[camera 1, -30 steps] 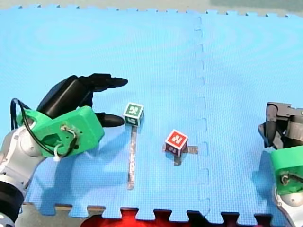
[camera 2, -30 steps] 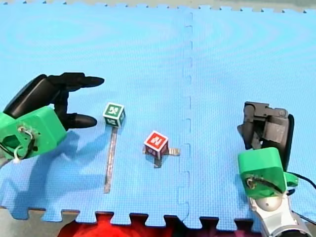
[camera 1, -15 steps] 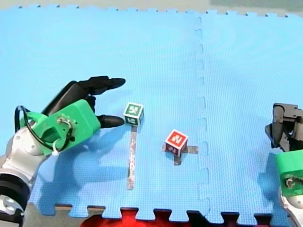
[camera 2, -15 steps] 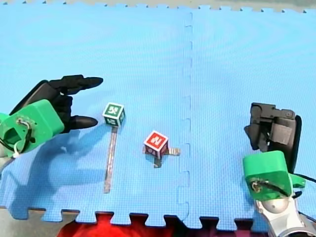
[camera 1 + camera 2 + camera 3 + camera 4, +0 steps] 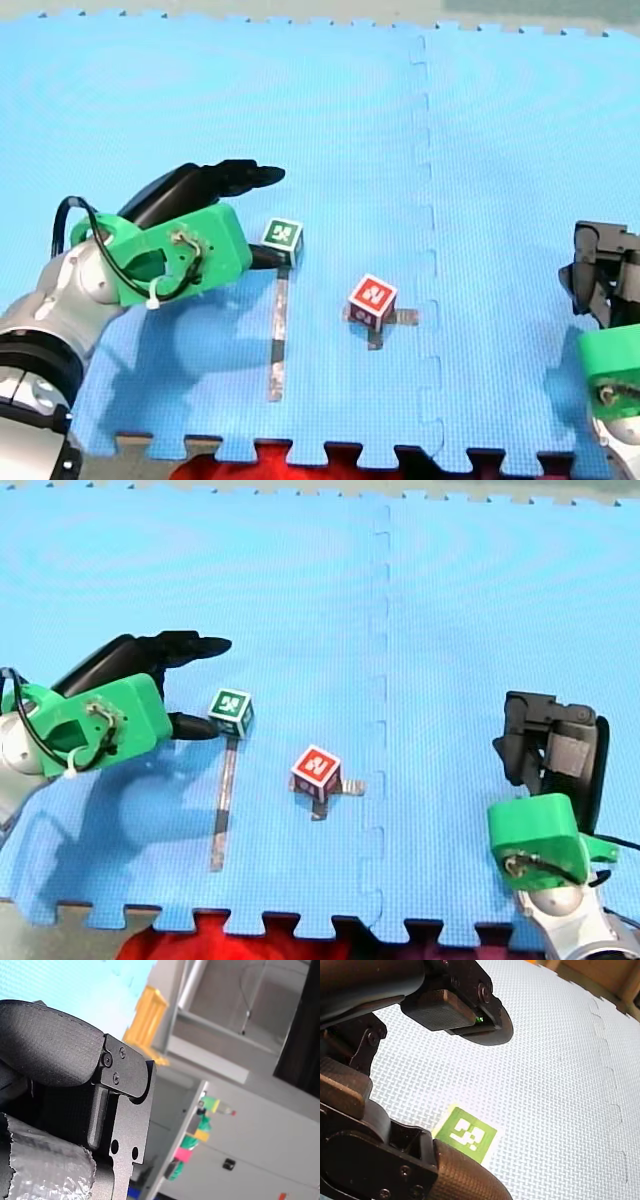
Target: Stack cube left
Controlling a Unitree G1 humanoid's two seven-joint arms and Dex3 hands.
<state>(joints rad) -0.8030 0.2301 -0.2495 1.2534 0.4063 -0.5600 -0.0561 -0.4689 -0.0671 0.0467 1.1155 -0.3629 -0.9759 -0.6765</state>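
Second head view: left hand (image 5: 138, 665), fingers apart, one fingertip just beside green cube (image 5: 231, 712), left of mat (image 5: 300, 570) centre; red cube (image 5: 317, 769) just left of mat seam. Right hand (image 5: 545, 745), curled and empty, by right edge.

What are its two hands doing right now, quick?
Left hand: open, beside the green cube.
Right hand: empty, at the mat's right edge.

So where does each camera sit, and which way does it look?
First head view: head, down onto blue mat; left robot hand beside green cube, right robot hand at right.
Second head view: same, slightly aside; shares red cube.
First wrist view: wrist, past dark hand parts into room.
Second wrist view: left wrist, toward green cube.
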